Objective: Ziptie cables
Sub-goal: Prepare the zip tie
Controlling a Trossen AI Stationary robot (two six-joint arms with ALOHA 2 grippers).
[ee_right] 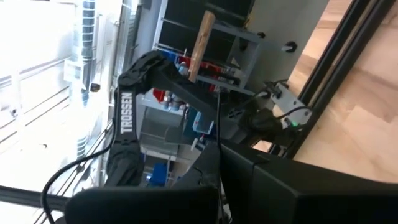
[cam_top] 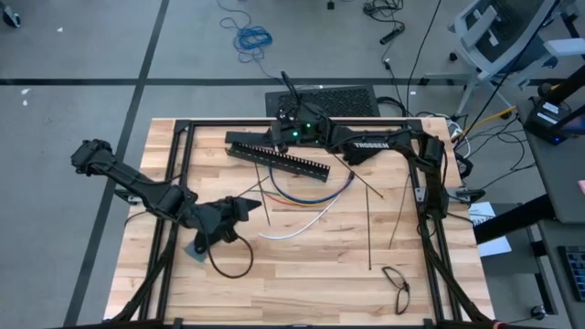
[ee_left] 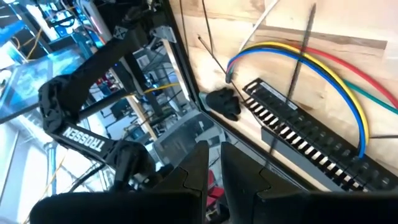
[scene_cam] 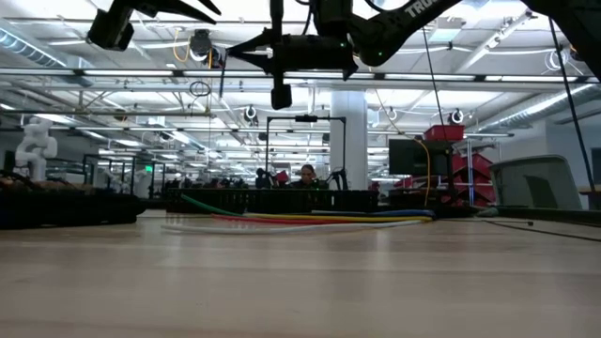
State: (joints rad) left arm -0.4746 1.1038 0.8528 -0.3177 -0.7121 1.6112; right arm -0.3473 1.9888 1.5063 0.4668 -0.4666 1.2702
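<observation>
I hold both arms above a light wooden table (cam_top: 311, 274) ringed by a black frame. My left gripper (cam_top: 249, 209) hovers over the table's left-centre, its fingers (ee_left: 198, 167) drawn almost together with only a thin slit between them; whether that slit holds anything I cannot tell. My right gripper (cam_top: 285, 90) points left across the far part of the table, its fingers pressed fully together around a thin stiff black strip (ee_right: 219, 124) that sticks straight out from between them.

The cables (cam_top: 306, 199) lie loose on the middle of the table, just on the near side of a long black slotted bar (cam_top: 279, 156) that sits at a slant. They curve in shallow arcs: yellow, blue, red and green strands bundled side by side, with a white one (cam_top: 297, 228) bowing a little nearer to me. From table height they show as a low stripe of colours (scene_cam: 310, 218) in front of the bar. The arm's own thicker black cable (cam_top: 233, 260) hangs in a loop beside my left gripper. Several thin straight black strips (cam_top: 368, 224) lie scattered to the right of the wires, and a small black looped piece (cam_top: 397, 283) rests near the table's right front corner.
</observation>
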